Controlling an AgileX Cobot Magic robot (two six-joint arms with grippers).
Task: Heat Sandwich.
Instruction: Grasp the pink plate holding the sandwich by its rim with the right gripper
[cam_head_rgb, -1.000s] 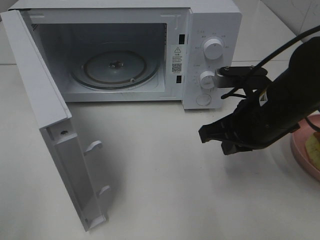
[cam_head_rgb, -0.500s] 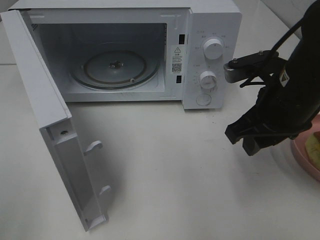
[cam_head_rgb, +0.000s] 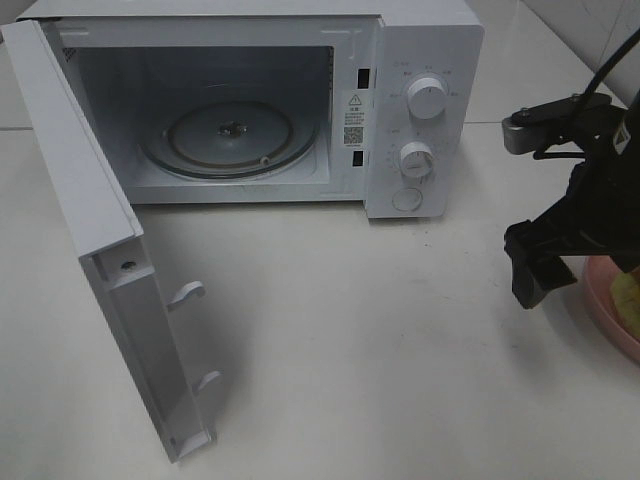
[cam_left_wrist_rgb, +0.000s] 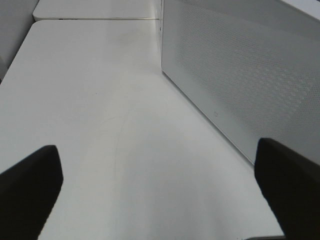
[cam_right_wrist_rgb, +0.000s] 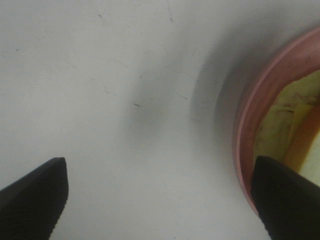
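Observation:
The sandwich (cam_head_rgb: 629, 300) shows only as a pale yellow-green sliver on the pink plate (cam_head_rgb: 600, 312) at the right edge of the table, mostly hidden behind my right arm. In the right wrist view the sandwich (cam_right_wrist_rgb: 287, 117) lies inside the pink plate's rim (cam_right_wrist_rgb: 246, 135). My right gripper (cam_head_rgb: 536, 274) hangs open just left of the plate, over bare table, with nothing between its fingers (cam_right_wrist_rgb: 35, 195). The left gripper (cam_left_wrist_rgb: 160, 192) is open and empty beside the microwave's perforated side wall (cam_left_wrist_rgb: 240, 75). It does not show in the high view.
The white microwave (cam_head_rgb: 425, 60) stands at the back with its door (cam_head_rgb: 110, 260) swung wide open toward the front left. Its glass turntable (cam_head_rgb: 230, 138) is bare. Two knobs (cam_head_rgb: 416, 158) and a round button sit on its right panel.
My right arm has swung right, from in front of the microwave's panel to the pink plate's edge, and its jaws have stayed open. The left gripper has not moved.

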